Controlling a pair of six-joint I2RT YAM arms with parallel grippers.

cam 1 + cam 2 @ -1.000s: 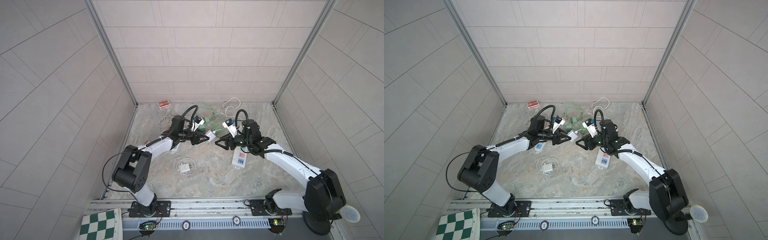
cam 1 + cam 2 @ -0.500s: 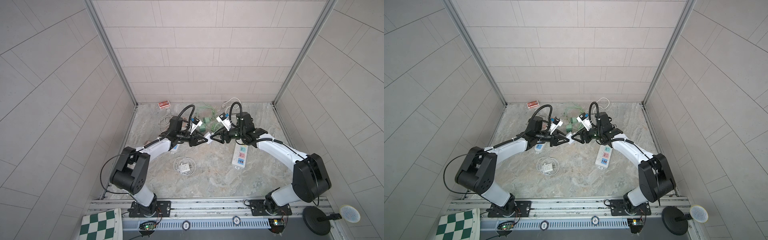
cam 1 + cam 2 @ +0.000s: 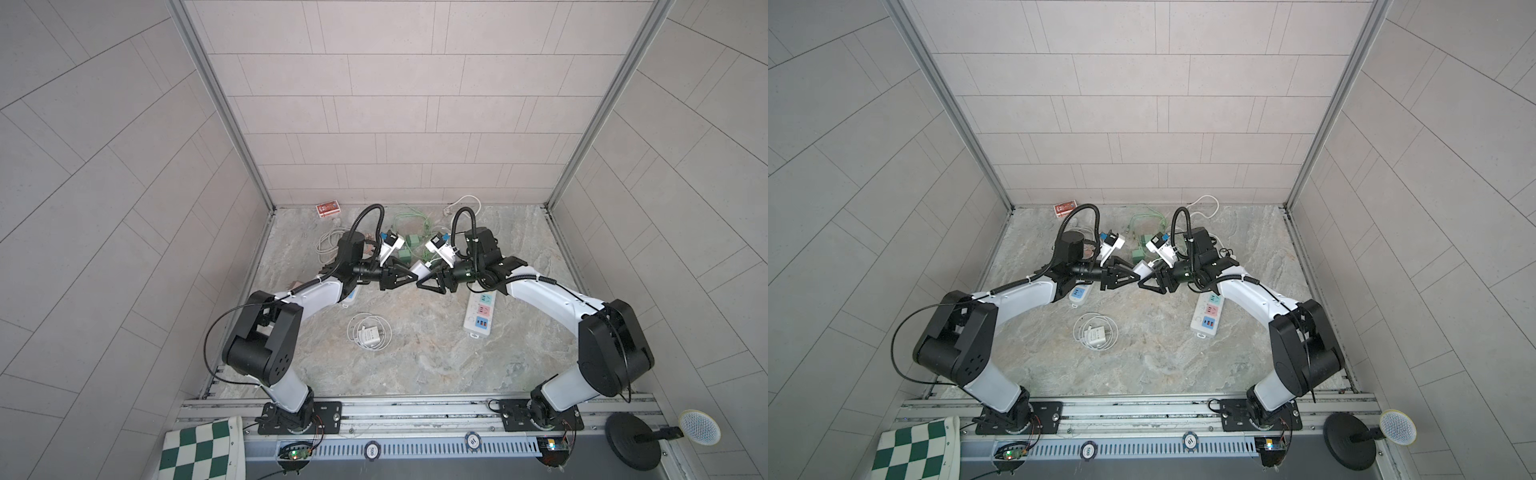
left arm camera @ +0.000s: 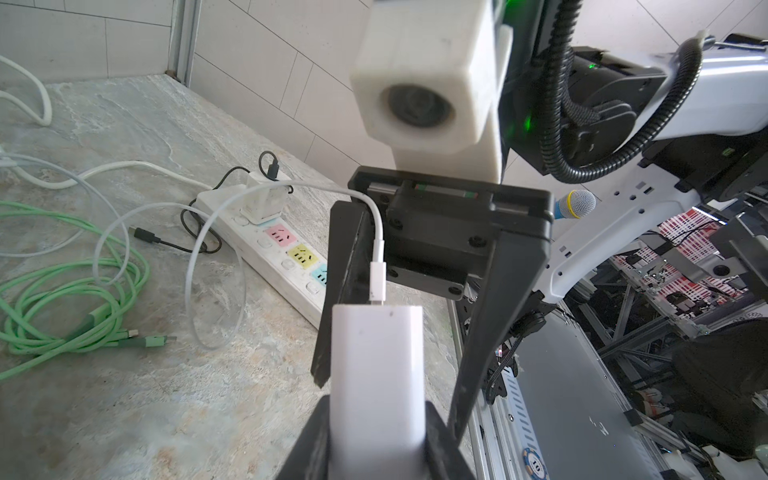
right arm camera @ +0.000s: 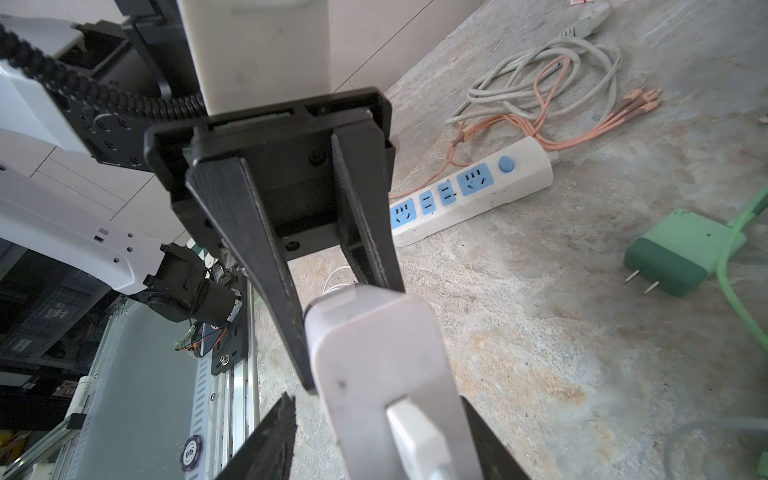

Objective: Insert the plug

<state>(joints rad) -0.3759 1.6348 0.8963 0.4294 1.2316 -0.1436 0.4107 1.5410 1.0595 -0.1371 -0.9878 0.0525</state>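
Robotics laboratory test cell. Noted in both top views: a stone-pattern tabletop (image 3: 415, 353) is boxed in by tile-faced panels (image 3: 415, 104) held in aluminium posts (image 3: 220, 104). The left arm (image 3: 320, 295) and right arm (image 3: 548, 297) are mounted on a slotted rail (image 3: 415, 409) at 6 o'clock. A green-and-white checkerboard (image 3: 199, 451) lies at 7 o'clock and a microphone on a stand (image 3: 700, 427) sits at 5 o'clock. The left wrist view shows metal equipment racks (image 4: 623, 307) beyond the rail.

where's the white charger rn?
The charger is centred in both top views, held up by the left gripper, cable end between the open jaws of the right gripper.
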